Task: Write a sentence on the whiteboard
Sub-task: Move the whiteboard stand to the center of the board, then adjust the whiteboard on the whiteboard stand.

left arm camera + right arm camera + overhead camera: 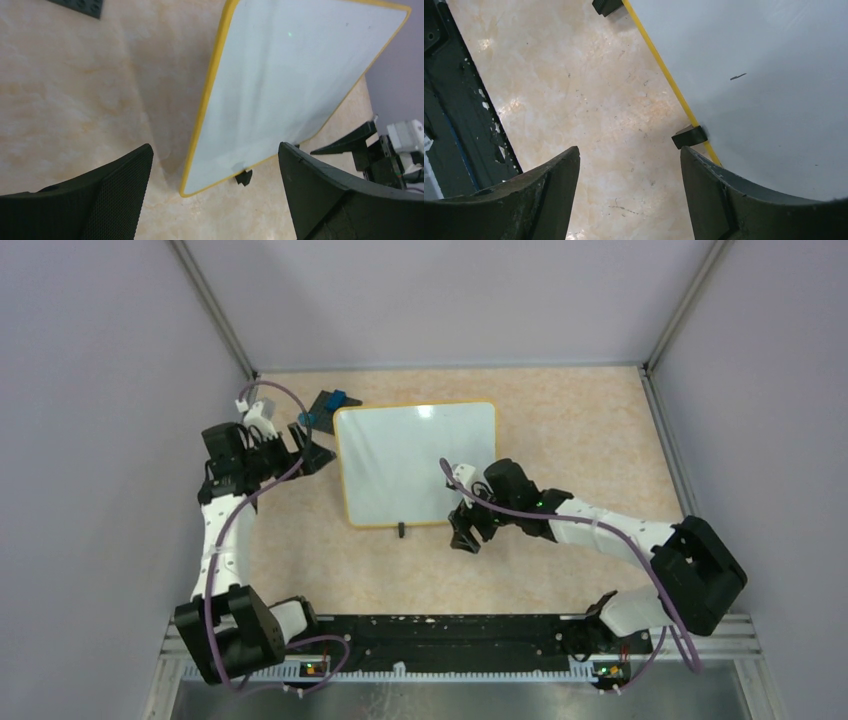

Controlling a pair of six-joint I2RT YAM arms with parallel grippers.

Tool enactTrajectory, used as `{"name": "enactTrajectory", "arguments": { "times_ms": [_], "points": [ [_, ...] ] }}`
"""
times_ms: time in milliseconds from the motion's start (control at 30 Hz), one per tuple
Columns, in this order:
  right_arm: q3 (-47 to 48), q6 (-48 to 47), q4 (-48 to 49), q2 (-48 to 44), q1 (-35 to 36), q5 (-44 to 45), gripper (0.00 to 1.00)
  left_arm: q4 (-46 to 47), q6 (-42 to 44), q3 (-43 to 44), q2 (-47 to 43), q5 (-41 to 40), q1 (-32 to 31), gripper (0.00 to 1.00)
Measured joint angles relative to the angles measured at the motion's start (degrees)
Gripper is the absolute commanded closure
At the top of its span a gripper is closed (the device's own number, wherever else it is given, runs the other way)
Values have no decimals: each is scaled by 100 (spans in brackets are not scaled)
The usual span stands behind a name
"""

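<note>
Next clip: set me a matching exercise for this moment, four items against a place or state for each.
1. whiteboard
2. left tool
3. right tool
4. dark plate

a. open, at the board's near edge
b. beyond the board's far left corner
c. yellow rim, no lettering visible
d. open, beside the board's left edge

Pairs: 1-c, 2-d, 3-a, 4-b

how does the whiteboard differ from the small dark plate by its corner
The whiteboard is large, white and yellow-rimmed; the dark plate is small with a blue piece on top. The whiteboard lies mid-table; the dark plate sits by its far-left corner. Both rest on the table.
</note>
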Motion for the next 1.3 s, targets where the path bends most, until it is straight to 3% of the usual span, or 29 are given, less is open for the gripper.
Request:
{"name": "enactTrajectory", "arguments": {
  "times_ms": [200,567,867,1300],
  "points": [
    [59,-131,-229,-92,-68,-92,38,920,-275,-1106,26,557,-17,1],
    [90,-136,-463,-195,-282,-310,46,2256,-883,-1596,553,568,-658,1],
    [94,-188,-527,-201,-284,-378,49,2658,-1047,-1646,715,306,-1368,1],
    [81,-225,-404,-166,-282,111,73,2815,-1163,-1849,822,170,-1694,1]
  ]
}}
